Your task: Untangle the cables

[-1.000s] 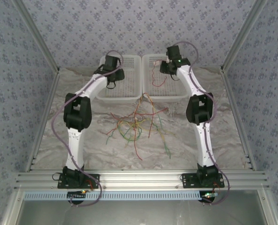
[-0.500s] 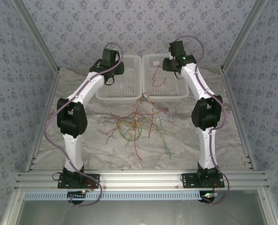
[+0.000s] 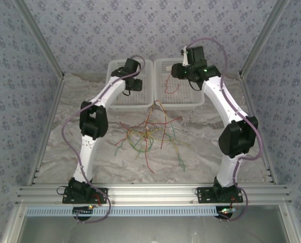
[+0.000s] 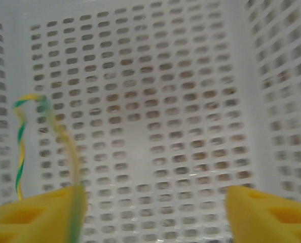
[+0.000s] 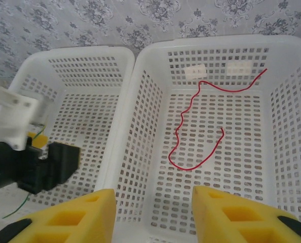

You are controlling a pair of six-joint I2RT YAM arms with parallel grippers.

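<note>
The cables (image 3: 148, 132) lie in a loose tangle of red, green, yellow and orange wires on the table in front of two white baskets. One red cable (image 3: 171, 87) (image 5: 191, 126) lies alone in the right basket (image 5: 277, 96). My left gripper (image 3: 135, 84) (image 4: 153, 202) hangs open low inside the left basket (image 3: 110, 104). A twisted yellow-green cable (image 4: 21, 147) runs along its left finger (image 4: 39, 215). My right gripper (image 3: 179, 72) (image 5: 153, 202) is open above the right basket, with nothing between its fingers.
The baskets stand side by side at the back of the marble-patterned table (image 3: 206, 152). Patterned walls and metal frame rails close in the sides. The left gripper's black and white body (image 5: 24, 152) occupies the left basket in the right wrist view.
The left gripper has shifted right over the left basket and its elbow has come inward. The right arm's elbow has swung out to the right, and its gripper stays over the right basket.
</note>
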